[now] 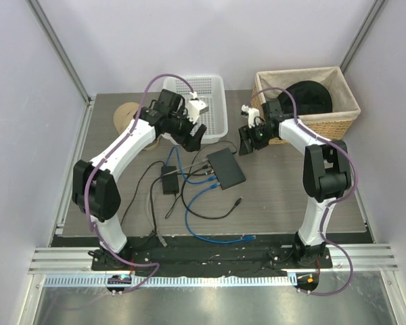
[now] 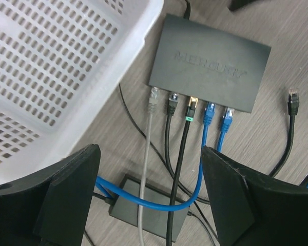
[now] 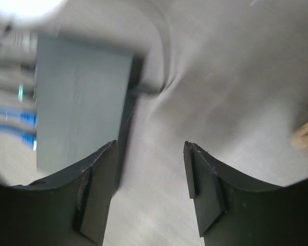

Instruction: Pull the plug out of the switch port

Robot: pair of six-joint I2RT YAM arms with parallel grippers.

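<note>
With left gripper (image 2: 150, 154) wide open and right gripper (image 3: 150, 148) part open, both empty, hold down the switch (image 2: 210, 61), pinch the grey plug (image 2: 153, 100) at its edge, pull straight

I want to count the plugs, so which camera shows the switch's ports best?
The left wrist view: the switch lies sharp and close, with five plugs in its row. The top external view shows it small, plugs hard to separate. The right wrist view is blurred, with only blue smears at its edge.
</note>
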